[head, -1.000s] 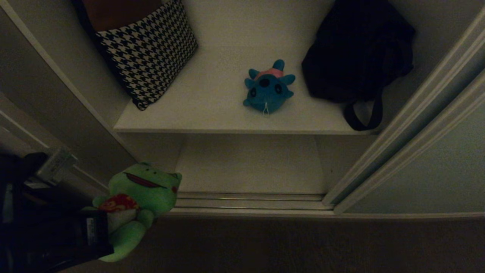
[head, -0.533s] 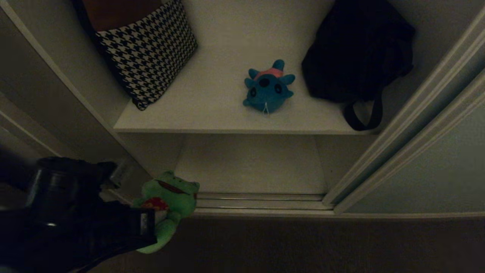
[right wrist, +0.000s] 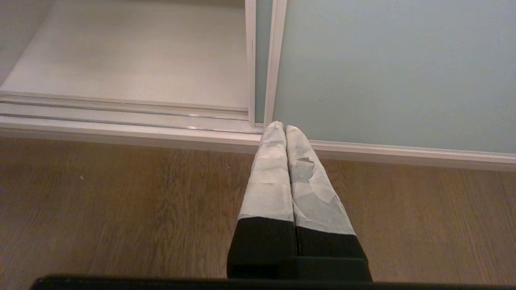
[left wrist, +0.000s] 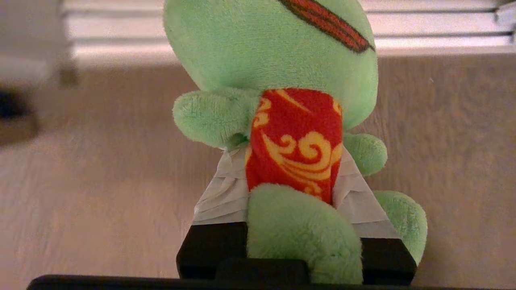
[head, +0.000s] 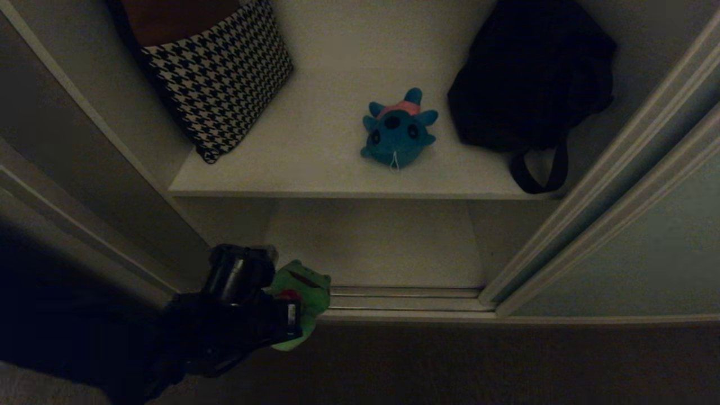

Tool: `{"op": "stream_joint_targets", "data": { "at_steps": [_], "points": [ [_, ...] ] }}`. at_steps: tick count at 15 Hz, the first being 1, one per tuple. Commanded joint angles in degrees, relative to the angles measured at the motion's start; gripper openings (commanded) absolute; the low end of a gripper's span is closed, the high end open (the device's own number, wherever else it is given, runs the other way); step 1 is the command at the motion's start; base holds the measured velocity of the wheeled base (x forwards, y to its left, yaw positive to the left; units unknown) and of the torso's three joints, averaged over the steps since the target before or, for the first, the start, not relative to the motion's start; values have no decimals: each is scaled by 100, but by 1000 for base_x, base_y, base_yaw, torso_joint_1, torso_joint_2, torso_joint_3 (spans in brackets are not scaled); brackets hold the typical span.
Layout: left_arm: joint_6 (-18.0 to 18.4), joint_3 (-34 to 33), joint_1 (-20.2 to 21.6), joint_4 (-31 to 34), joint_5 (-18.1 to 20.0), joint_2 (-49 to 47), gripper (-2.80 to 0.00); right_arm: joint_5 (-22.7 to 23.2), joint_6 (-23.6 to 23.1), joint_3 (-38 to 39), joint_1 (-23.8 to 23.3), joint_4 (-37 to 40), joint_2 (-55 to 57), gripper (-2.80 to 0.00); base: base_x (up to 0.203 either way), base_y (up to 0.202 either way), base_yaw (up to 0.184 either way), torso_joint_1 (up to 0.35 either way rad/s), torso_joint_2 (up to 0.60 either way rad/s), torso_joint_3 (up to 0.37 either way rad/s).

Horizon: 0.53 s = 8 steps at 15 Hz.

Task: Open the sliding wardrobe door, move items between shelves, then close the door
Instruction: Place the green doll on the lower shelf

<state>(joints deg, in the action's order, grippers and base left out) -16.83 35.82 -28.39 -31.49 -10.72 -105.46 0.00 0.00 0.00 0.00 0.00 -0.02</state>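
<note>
Head view: carrying the green frog [head: 301,298] lower and further in toward the wardrobe than a second ago, now hanging just over the silvery rails [head: 405,298] at the mouth of the opening, in front of the lower shelf [head: 371,242]. Left gripper [head: 281,315] clamping partway shut on the frog's body, taped fingers [left wrist: 225,193] pressing either side of the red patterned belly, head and arms sticking out free beyond them. Sitting untouched on the upper shelf [head: 315,140]: the blue creature [head: 398,134], between the houndstooth cushion [head: 219,73] and the black bag [head: 529,79]. Standing slid aside at the right, the sliding wardrobe door [head: 647,253], leaving the opening clear. Resting parked near the floor by the door's bottom edge: right gripper [right wrist: 282,133], fingers pressed together on nothing. Judging from the descent, heading for a placement on the lower shelf; needing to clear the rails before letting go. Remaining afterwards: possibly the blue toy, then closing the door.
</note>
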Motion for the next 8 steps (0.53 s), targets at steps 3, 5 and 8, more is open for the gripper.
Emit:
{"op": "stream_joint_targets", "data": {
  "at_steps": [3,5,8],
  "points": [
    [268,704,118,-828,24,-1525,-280,0,0,0,-9,0,-6,-280,0,0,0,0,0,0],
    [327,927,210,-907,94,-1780,-280,0,0,0,-7,0,2,-280,0,0,0,0,0,0],
    [401,1055,278,-946,216,-2153,-280,0,0,0,-9,0,2,-280,0,0,0,0,0,0]
  ]
}}
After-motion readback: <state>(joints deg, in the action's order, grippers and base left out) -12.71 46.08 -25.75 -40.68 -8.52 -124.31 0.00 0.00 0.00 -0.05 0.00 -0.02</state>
